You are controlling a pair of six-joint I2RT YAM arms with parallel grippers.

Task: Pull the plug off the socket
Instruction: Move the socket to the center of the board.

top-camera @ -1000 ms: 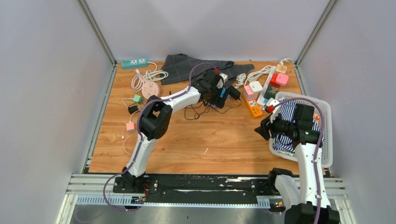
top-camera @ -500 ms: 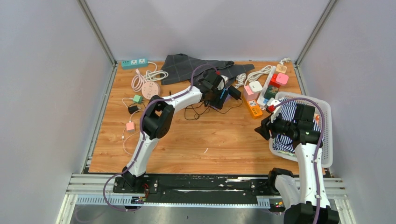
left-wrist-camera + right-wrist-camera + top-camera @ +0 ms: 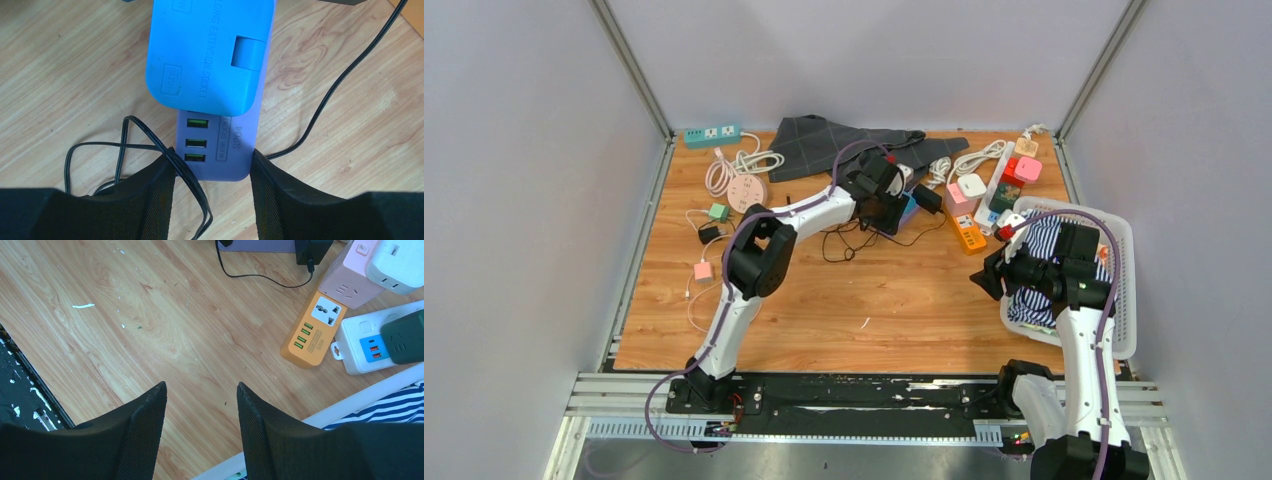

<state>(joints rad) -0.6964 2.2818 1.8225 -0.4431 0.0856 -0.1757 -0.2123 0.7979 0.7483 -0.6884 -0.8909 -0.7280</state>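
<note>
The left gripper (image 3: 212,164) stands over the near end of the purple socket strip (image 3: 220,145). This strip is a smooth matte plastic bar with rounded corners and three small USB ports lined in green. The jaws are about half wide and closed on it, with one black meshed pad (image 3: 262,200) on each long side. A thin black cable (image 3: 150,142) passes between the pad at 9 o'clock and the plastic. A glossy blue block (image 3: 210,50), flat with rounded corners and raised letters, covers the strip toward 12 o'clock.

Seen from above, this group lies at about 1 o'clock on the wooden table (image 3: 844,310). The black plug (image 3: 312,249), a boxy matte adapter, sits against the strip's end on its 3 o'clock side. How deep it sits in the socket I cannot tell.

The right gripper (image 3: 201,390) hovers at about 4 o'clock of the table, just beside the rim of the white slotted basket (image 3: 1128,300). Its jaws are apart and hold nothing; wood grain and a bit of the basket's rim show between them. In its own view, toward 2 o'clock, an orange strip (image 3: 312,330), a pink cube (image 3: 345,282) and a white strip (image 3: 360,347) lie packed close together.

Bare wood spreads between the two grippers and down toward 6 o'clock. The far edge at 12 o'clock is crowded with a grey checked cloth (image 3: 824,140) and coiled white cords (image 3: 744,160).
</note>
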